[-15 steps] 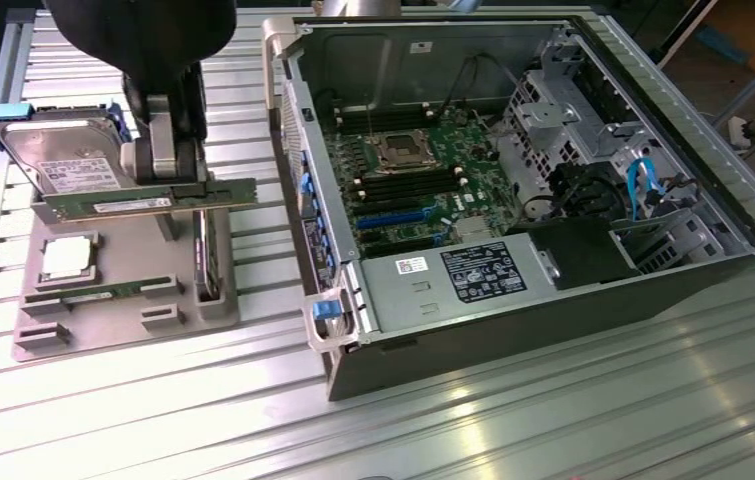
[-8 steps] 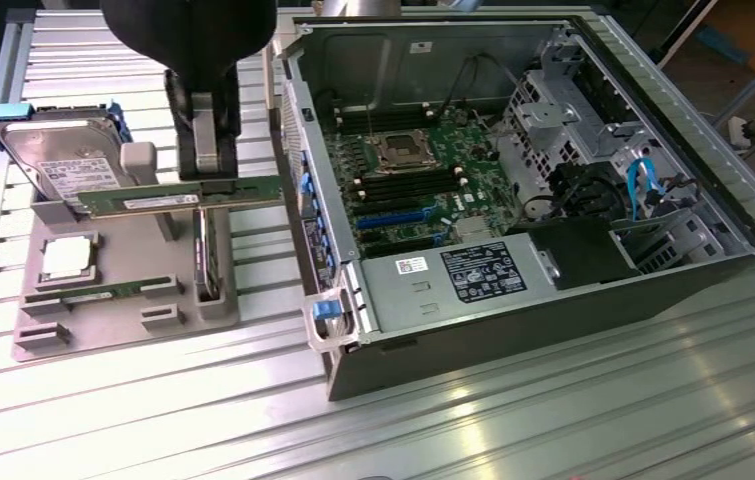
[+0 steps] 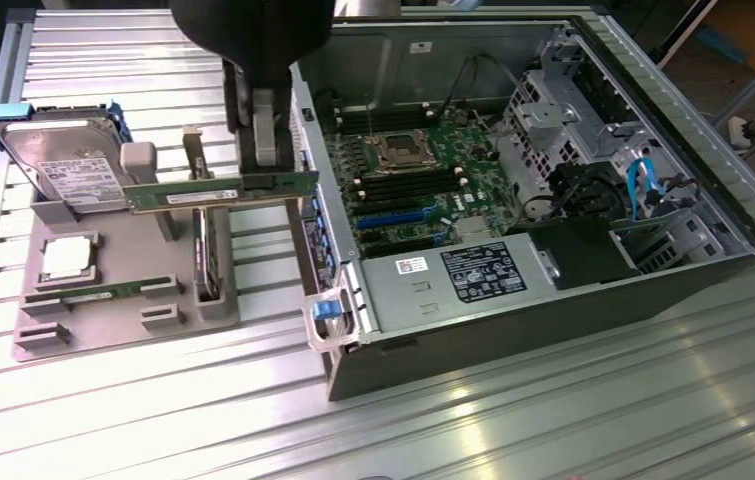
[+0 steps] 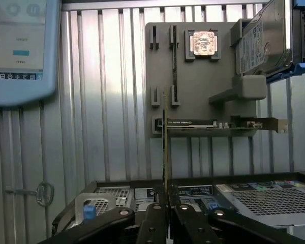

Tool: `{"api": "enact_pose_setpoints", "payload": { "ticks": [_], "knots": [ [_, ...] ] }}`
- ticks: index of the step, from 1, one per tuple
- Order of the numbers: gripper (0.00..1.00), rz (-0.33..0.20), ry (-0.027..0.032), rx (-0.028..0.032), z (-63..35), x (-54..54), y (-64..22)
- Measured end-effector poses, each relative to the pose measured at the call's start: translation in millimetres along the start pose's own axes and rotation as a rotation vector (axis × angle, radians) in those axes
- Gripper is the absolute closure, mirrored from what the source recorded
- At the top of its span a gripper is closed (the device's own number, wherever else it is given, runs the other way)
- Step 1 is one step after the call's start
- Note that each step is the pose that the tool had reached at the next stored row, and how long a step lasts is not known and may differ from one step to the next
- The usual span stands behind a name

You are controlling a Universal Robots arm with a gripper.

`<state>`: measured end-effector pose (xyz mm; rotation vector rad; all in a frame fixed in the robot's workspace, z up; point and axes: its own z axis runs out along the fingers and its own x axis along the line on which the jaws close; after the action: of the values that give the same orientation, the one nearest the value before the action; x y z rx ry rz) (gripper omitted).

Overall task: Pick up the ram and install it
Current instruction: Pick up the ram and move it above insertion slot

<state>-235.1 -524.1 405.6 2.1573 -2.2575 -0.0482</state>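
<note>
Tray [image 3: 100,325] of grey plastic on the ribbed desk [image 3: 484,420] carries a hard drive [image 3: 64,165] at the exterior view's left. Above the tray, the end effector [image 3: 268,178] clamps the ram [image 3: 190,193], held level beside the open computer case [image 3: 511,200]. The wrist view shows the stick edge-on, a thin line between closed fingers [image 4: 152,219]. The arm's upper part is cut off in the exterior view.

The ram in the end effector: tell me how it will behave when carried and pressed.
The ram is likely stiff: it juts straight from the end effector without sagging. Probably light, being a thin board, seen edge-on in the wrist view. Gripped off-centre, it may pivot if its long free end bumps the computer case.
</note>
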Motion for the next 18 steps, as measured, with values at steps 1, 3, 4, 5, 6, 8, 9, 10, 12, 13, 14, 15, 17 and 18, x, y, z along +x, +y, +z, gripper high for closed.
{"api": "enact_pose_setpoints", "payload": {
  "ticks": [1,3,4,5,6,8,9,10,12,13,14,15,17,18],
  "knots": [
    [0.88,0.0,0.0,-0.0001,-0.1,-0.1,-2.4],
    [0.88,0.0,0.0,-0.0001,-0.3,-0.3,-7.4],
    [0.88,0.0,0.0001,-0.0002,-0.4,-0.5,-10.4],
    [0.88,0.0,0.0001,-0.0002,-0.6,-0.7,-14.5],
    [0.88,0.0,0.0001,-0.0002,-0.7,-0.8,-18.3],
    [0.88,0.0,0.0,-0.0002,-0.8,-1.1,-23.6],
    [0.88,0.0,0.0,-0.0003,-0.9,-1.2,-26.6],
    [0.88,0.0,0.0,-0.0003,-1.1,-1.4,-30.8],
    [0.88,0.0,0.0,-0.0004,-1.3,-1.7,-36.3],
    [0.88,0.0,0.0001,-0.0004,-1.4,-1.8,-39.7],
    [0.88,0.0,0.0001,-0.0005,-1.5,-1.9,-42.1],
    [0.88,0.0,0.0001,-0.0005,-1.7,-2.1,-45.4],
    [0.88,0.0,0.0001,-0.0007,-2.0,-2.5,-53.7],
    [0.88,0.0,0.0,-0.0006,-2.1,-2.7,-59.0]
  ]
}}
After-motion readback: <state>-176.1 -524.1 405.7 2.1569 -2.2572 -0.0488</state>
